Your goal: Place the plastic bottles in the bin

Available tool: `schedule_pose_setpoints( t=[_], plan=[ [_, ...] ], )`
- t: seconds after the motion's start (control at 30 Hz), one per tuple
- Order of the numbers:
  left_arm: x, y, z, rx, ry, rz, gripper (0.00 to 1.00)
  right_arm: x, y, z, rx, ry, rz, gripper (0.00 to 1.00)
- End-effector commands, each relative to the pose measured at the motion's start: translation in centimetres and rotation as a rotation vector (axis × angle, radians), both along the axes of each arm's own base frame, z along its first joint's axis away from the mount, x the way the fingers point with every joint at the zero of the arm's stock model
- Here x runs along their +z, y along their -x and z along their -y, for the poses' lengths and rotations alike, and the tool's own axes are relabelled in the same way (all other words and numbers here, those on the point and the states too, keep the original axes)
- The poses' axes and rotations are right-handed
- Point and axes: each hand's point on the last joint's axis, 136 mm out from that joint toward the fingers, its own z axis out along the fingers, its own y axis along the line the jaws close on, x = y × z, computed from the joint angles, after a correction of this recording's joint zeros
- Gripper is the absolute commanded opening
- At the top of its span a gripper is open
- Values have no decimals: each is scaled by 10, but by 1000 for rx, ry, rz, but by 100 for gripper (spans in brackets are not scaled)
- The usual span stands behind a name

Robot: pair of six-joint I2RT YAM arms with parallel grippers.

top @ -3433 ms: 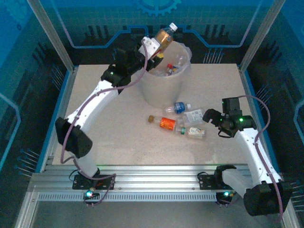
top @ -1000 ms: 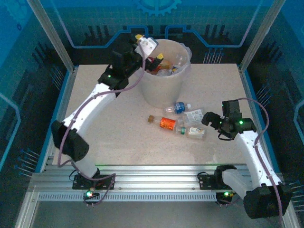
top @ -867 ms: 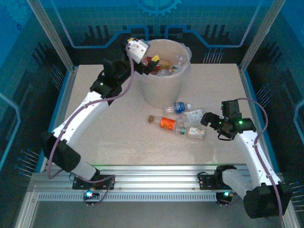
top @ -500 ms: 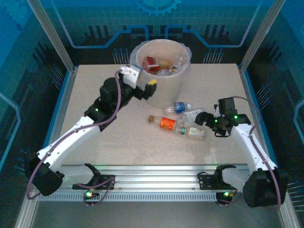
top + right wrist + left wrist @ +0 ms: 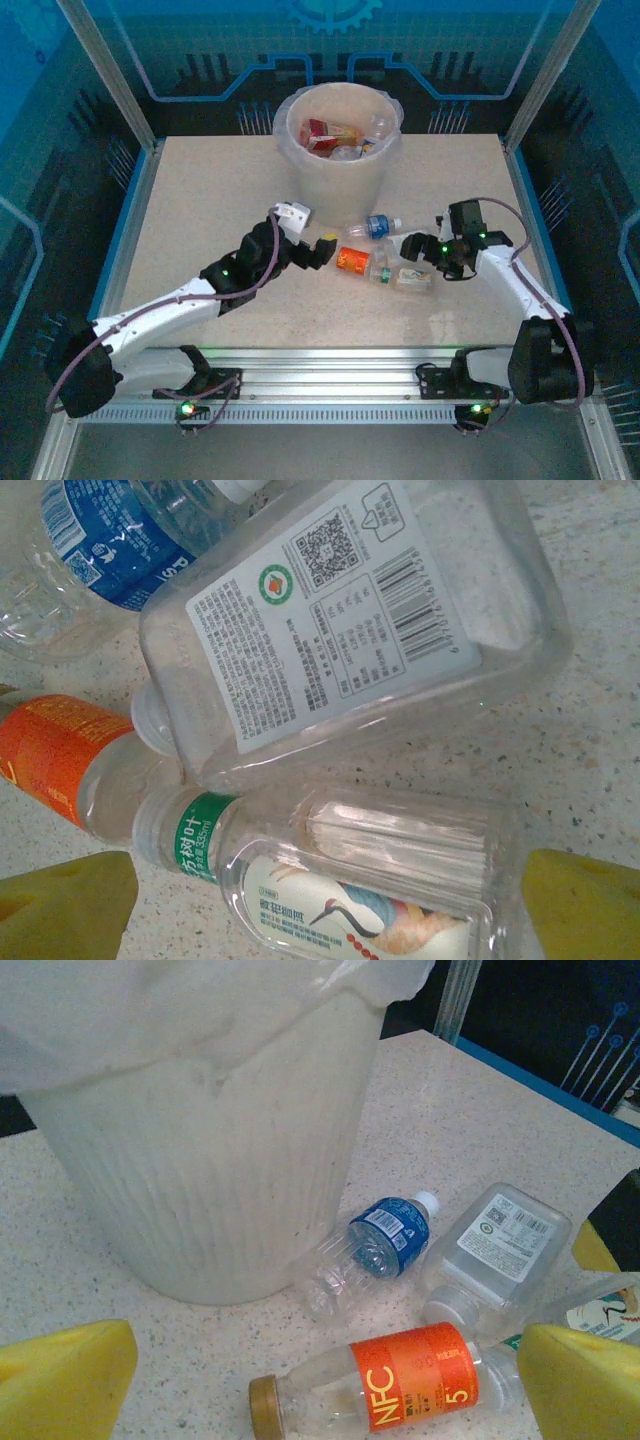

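Between left tool (image 5: 320, 248) and right tool (image 5: 410, 252), four plastic bottles (image 5: 352, 260) beside bin (image 5: 345, 192)

The table (image 5: 200, 220) is a matt, speckled, stone-like slab. The bin (image 5: 200, 1180) has a dull, finely ribbed beige plastic wall, and a thin, crinkled clear plastic bag (image 5: 150, 1010) is folded over its rim. The orange-labelled bottle (image 5: 400, 1380), blue-labelled bottle (image 5: 385, 1240) and flat white-labelled bottle (image 5: 350, 630) are clear, glossy plastic with smooth film labels. The left pincer (image 5: 320, 1390) has matt yellow pads (image 5: 60, 1385).
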Motion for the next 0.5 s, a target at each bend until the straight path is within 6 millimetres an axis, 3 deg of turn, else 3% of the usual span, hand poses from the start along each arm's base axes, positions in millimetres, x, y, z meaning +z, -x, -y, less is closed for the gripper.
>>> schedule_pose_setpoints(
  t=[0.0,0.13,0.47],
  plan=[
    [-5,2,2,38,95,1,99,-3,-5,-11,61,-6,17,100],
    [-34,12,16,26,31,-3,99,-5,-11,-15,86,13,11,100],
    [-76,23,46,-13,-48,-50,99,-17,-10,-28,137,37,-34,100]
  ],
)
